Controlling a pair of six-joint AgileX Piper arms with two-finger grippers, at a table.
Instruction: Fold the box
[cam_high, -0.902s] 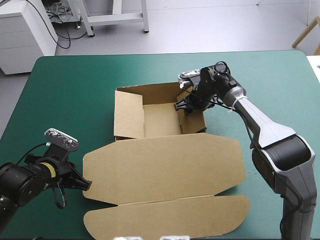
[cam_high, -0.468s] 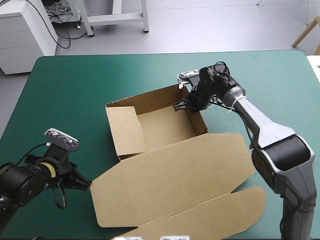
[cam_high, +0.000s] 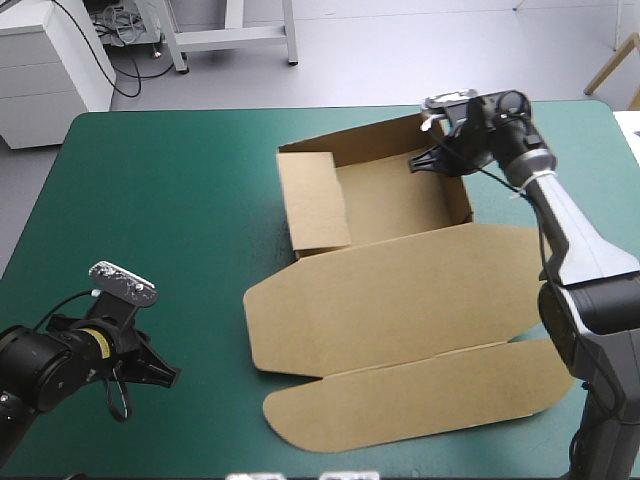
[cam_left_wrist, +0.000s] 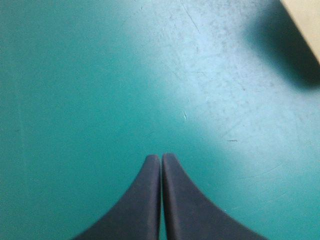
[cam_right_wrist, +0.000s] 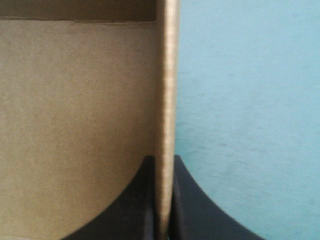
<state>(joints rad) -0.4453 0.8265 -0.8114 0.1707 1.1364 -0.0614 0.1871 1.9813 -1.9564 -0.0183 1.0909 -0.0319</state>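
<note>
I am clamping my right claw (cam_high: 420, 162), its two black fin-shaped fingers all but closed, on an upright wall of the brown box (cam_high: 385, 300) of cut board. The box is lying on the right half of the wide teal-green table (cam_high: 150, 200). Its open tray, walls raised, is sitting toward the table's far edge, and its broad rounded lid and front flap are spreading flat toward the table's near edge. From my right wrist, the wall's thin edge is running straight up between my fingers, with the tray's inside on one side and bare table on the other. My left claw (cam_high: 168, 375) is waiting low by the table's near left corner, fingers pressed together on nothing. It is well apart from the board, and only a pale corner of the board is showing ahead of it. The sheet is looking light and stiff to me, likely to slide on the smooth table and to hinge only along its creases. A pinch on one wall is likely to swing the whole piece rather than bend it. I am reckoning the better hold is on the lid's free edge, with my other claw steadying the tray and squeezing gently, since board dents.
</note>
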